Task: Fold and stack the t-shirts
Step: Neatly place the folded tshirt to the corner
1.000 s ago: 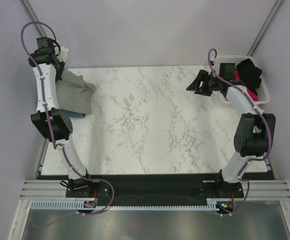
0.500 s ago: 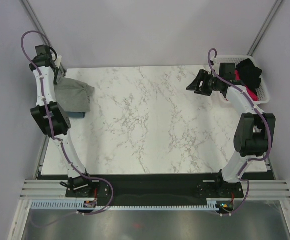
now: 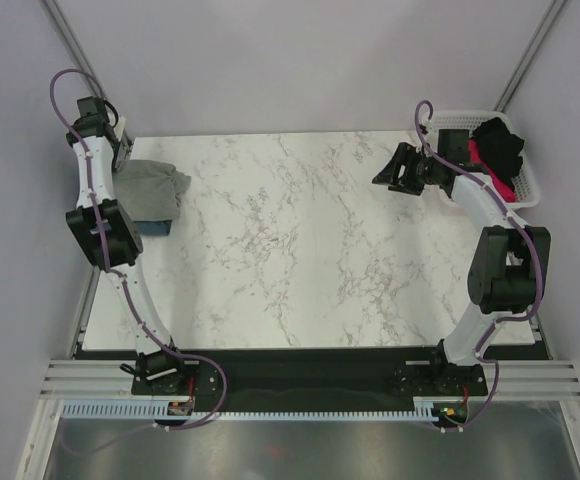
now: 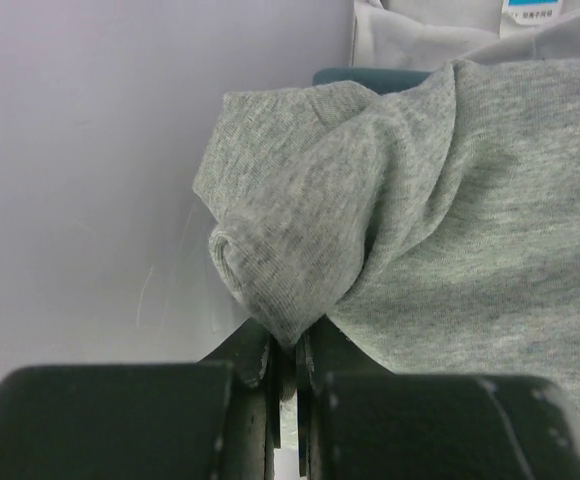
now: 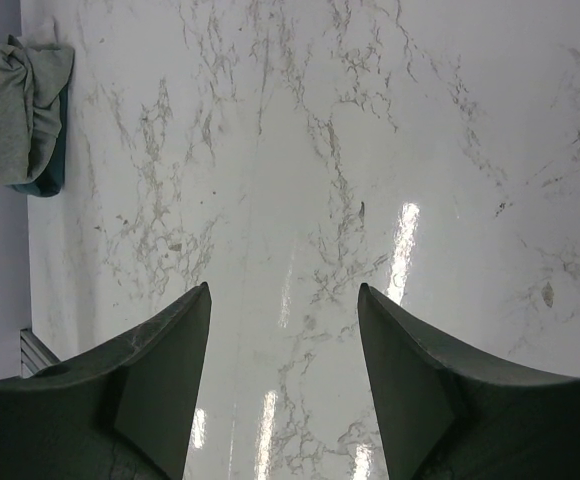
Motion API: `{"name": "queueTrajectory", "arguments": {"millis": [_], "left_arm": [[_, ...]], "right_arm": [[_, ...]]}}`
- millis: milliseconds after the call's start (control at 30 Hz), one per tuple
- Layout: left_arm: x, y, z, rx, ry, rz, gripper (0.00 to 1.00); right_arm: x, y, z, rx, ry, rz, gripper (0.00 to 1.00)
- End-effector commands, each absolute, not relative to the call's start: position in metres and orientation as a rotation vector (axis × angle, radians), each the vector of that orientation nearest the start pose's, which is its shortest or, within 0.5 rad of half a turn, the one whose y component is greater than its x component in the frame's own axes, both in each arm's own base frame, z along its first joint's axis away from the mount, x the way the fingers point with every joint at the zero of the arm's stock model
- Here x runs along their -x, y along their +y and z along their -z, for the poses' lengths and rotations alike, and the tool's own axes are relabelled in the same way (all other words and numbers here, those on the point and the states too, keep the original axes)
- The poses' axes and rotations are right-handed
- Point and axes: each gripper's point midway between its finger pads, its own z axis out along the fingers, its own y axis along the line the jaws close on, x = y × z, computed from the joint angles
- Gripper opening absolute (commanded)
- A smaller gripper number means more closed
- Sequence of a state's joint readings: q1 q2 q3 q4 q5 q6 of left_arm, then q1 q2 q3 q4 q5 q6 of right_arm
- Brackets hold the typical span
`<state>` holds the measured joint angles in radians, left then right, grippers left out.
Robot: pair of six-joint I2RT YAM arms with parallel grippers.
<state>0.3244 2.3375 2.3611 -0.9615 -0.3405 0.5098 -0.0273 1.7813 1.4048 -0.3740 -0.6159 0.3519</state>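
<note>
- Left gripper (image 4: 292, 345): jaws pressed together on a rolled fold of the grey t-shirt (image 4: 450, 230). Only a thin pinch of cloth sits between the fingertips.
- The grey t-shirt is at the far-left corner of the table (image 3: 300, 240), folded and mostly flat, with only its right end crumpled. It lies over the teal t-shirt (image 3: 156, 227), which shows only as a dark edge on its near side.
- Reading: the grey shirt is being set on the teal one as the second layer of the stack. An edge pinch lets the arm drag or settle the cloth without flattening it. The right end looks crumpled, so it may need tidying.
- The left arm reaches far back, close beside the wall (image 4: 70, 150), probably so the stack stays in the corner and the middle of the table stays free for folding.
- Right gripper (image 5: 282, 300): fingers spread wide, nothing between them, hanging above bare marble at the far right.
- Just beside it the basket (image 3: 532, 190) holds a black t-shirt (image 3: 500, 145) and a pink t-shirt (image 3: 478, 152), unfolded. My guess is the right arm waits there to pull the next one.
</note>
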Motion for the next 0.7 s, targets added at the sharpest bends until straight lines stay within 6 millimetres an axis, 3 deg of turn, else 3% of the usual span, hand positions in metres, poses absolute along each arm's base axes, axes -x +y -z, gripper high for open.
{"name": "queueTrajectory", "arguments": {"millis": [0, 133, 167, 200, 267, 300, 367, 400, 433, 467, 533, 667], "left_arm": [[-0.520, 0.265, -0.188, -0.031, 2.474, -0.806, 0.02], [-0.524, 0.269, -0.183, -0.017, 2.469, -0.834, 0.05], [-0.523, 0.269, -0.183, -0.012, 2.469, -0.845, 0.12], [-0.523, 0.268, -0.183, -0.024, 2.471, -0.846, 0.31], [-0.521, 0.259, -0.192, -0.025, 2.457, -0.811, 0.50], [-0.522, 0.249, -0.201, -0.033, 2.436, -0.768, 0.68], [-0.518, 0.218, -0.229, -0.052, 2.374, -0.607, 0.77], [-0.520, 0.202, -0.239, -0.068, 2.348, -0.557, 0.90], [-0.518, 0.187, -0.247, -0.063, 2.337, -0.510, 0.92], [-0.514, 0.170, -0.269, -0.089, 2.296, -0.469, 0.92], [-0.515, 0.132, -0.286, -0.162, 2.258, -0.430, 0.93], [-0.502, 0.067, -0.307, -0.209, 2.217, -0.310, 1.00]], "right_arm": [[-0.454, 0.101, -0.173, -0.094, 2.276, -0.871, 0.69], [-0.454, 0.100, -0.174, -0.090, 2.274, -0.860, 0.69], [-0.454, 0.100, -0.173, -0.090, 2.277, -0.860, 0.69], [-0.453, 0.099, -0.174, -0.088, 2.275, -0.857, 0.69], [-0.453, 0.099, -0.175, -0.081, 2.273, -0.852, 0.69], [-0.454, 0.098, -0.176, -0.081, 2.269, -0.848, 0.69], [-0.454, 0.099, -0.179, -0.068, 2.263, -0.842, 0.70], [-0.455, 0.098, -0.182, -0.062, 2.256, -0.833, 0.70], [-0.455, 0.096, -0.183, -0.054, 2.256, -0.823, 0.70], [-0.455, 0.096, -0.184, -0.047, 2.254, -0.817, 0.70], [-0.454, 0.094, -0.188, -0.041, 2.252, -0.800, 0.70], [-0.454, 0.088, -0.192, -0.042, 2.241, -0.750, 0.71]]}}
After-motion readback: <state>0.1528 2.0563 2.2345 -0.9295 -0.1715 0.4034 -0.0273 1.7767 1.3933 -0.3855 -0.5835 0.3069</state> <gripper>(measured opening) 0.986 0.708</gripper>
